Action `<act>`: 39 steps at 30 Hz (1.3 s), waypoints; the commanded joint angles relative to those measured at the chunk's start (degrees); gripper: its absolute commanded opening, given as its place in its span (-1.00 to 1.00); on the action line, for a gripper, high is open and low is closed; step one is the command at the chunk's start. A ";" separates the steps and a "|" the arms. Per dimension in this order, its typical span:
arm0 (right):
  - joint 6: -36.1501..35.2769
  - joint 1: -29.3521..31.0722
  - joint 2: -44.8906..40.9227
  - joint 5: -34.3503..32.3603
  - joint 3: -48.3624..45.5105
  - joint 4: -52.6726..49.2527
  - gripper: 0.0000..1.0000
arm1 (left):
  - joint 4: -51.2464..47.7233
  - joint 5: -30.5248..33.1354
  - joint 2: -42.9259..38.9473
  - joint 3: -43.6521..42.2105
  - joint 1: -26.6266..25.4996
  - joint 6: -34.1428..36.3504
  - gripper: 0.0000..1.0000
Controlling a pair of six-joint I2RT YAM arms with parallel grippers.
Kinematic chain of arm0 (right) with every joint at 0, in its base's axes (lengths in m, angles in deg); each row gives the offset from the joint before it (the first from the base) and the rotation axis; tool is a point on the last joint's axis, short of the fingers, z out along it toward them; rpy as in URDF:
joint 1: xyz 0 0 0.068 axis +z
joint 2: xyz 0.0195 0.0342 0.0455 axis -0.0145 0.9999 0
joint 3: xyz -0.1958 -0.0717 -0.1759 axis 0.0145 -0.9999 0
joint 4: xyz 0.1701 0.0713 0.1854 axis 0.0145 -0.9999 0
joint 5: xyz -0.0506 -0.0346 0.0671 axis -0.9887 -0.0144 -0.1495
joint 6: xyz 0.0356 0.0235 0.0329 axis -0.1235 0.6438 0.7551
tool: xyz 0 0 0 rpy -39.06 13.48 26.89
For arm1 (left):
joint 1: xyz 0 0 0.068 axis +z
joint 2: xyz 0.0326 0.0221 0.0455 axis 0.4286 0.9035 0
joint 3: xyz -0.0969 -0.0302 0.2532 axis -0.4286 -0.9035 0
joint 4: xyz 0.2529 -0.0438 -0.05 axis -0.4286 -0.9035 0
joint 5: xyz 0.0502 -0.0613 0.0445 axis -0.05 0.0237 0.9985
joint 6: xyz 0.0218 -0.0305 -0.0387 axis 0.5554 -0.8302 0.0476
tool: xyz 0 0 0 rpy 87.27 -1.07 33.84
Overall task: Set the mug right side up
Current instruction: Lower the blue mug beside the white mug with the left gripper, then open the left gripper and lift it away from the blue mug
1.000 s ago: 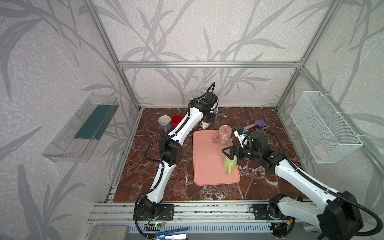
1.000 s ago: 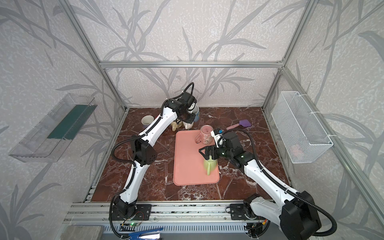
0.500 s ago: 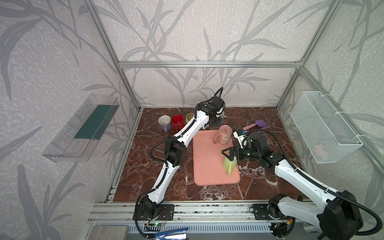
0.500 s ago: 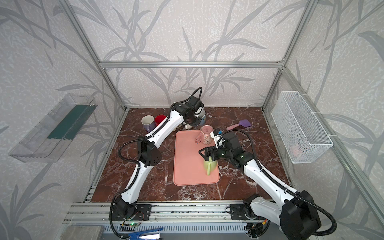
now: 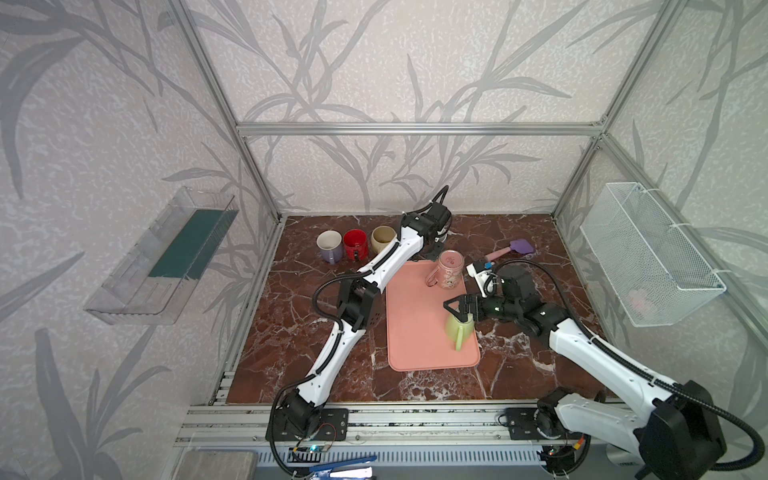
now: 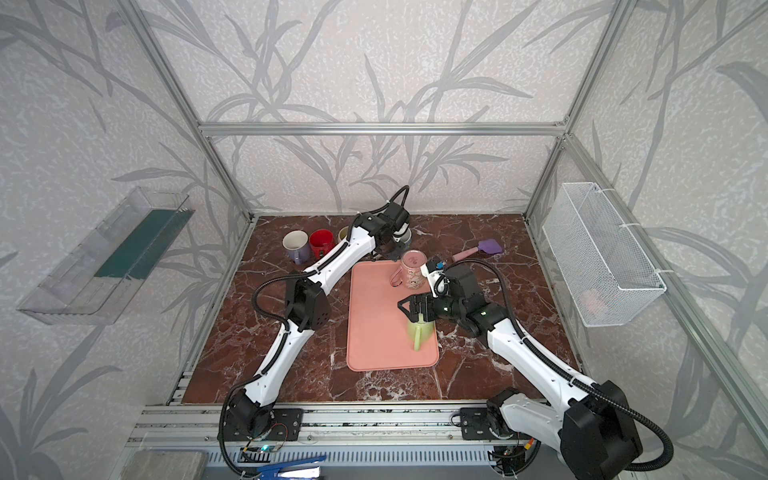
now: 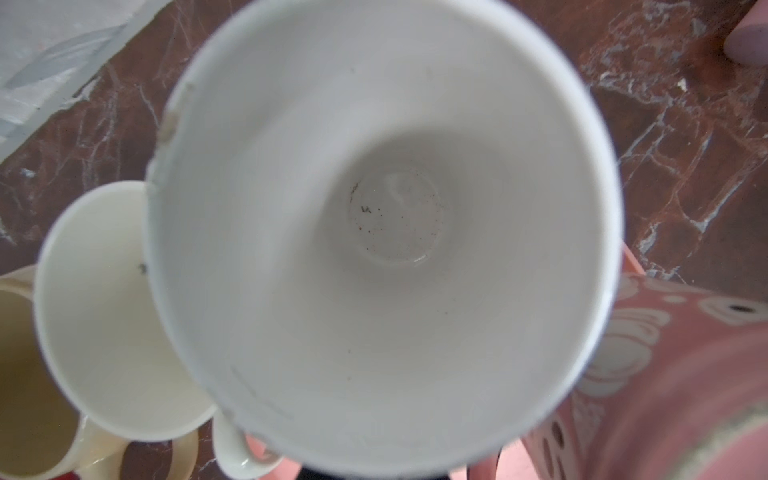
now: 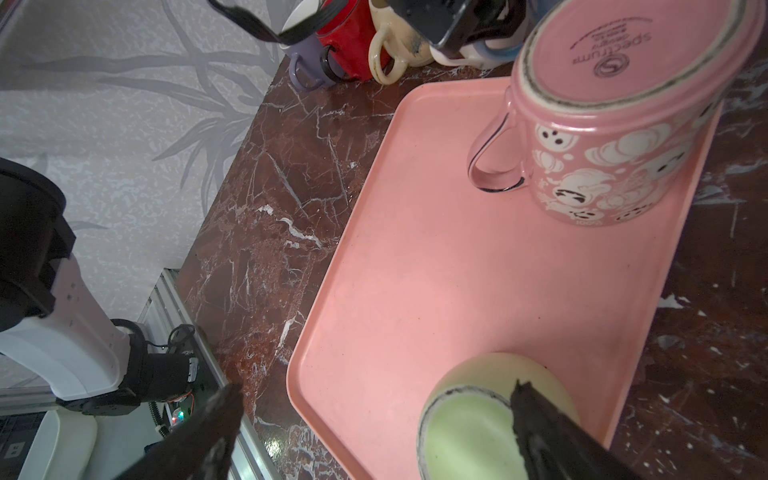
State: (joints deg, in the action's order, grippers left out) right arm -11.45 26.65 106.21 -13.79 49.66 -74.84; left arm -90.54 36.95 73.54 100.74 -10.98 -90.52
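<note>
- Closest to me on the marble table (image 5: 291, 332) lies a pink tray (image 5: 415, 332), its long side running away from me.
- At its near right corner a green mug (image 5: 459, 332) sits upside down, base up, handle toward me.
- The right gripper (image 8: 376, 388) hangs just above that base with its jaws spread wide. In the right wrist view one finger (image 8: 540, 415) overlaps the base's edge and the other stands well off to the side, so nothing is gripped.
- At the tray's far right corner a pink mug (image 5: 449, 270) with white cartoon faces is also upside down, handle pointing left.
- Just beyond the tray's far edge, close beside the pink one, the left gripper (image 6: 395, 245) is clamped on a blue mug (image 6: 404, 237). This one is right side up: the left wrist view looks straight down into its white inside. Whether it rests on the table I can't tell.
- Tucked against it is a white mug (image 7: 116, 311), mouth up.
- Further left, upright in a row: cream mug (image 5: 383, 237), red mug (image 5: 355, 243), purple mug (image 5: 330, 247).
- Off to the far right lies a purple spatula (image 5: 511, 249).
</note>
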 commanded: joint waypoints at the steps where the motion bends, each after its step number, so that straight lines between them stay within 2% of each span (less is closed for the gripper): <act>1: -0.33 0.37 -0.18 0.19 1.16 -1.07 0.98 | 3.04 1.64 -0.29 2.49 -0.56 0.13 -1.00; 32: -0.16 0.34 2.09 1.54 0.43 0.64 0.98 | 5.22 4.14 4.56 4.49 -0.64 -2.60 -1.00; 39: -0.15 0.37 2.02 1.58 0.43 0.77 0.99 | 4.87 3.64 4.17 4.49 -0.64 -3.20 -0.74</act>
State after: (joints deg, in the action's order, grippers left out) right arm -11.40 26.72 108.09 -13.14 49.66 -74.76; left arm -86.93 39.95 77.39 102.64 -11.31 -93.08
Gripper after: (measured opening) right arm 0.992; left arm 0.129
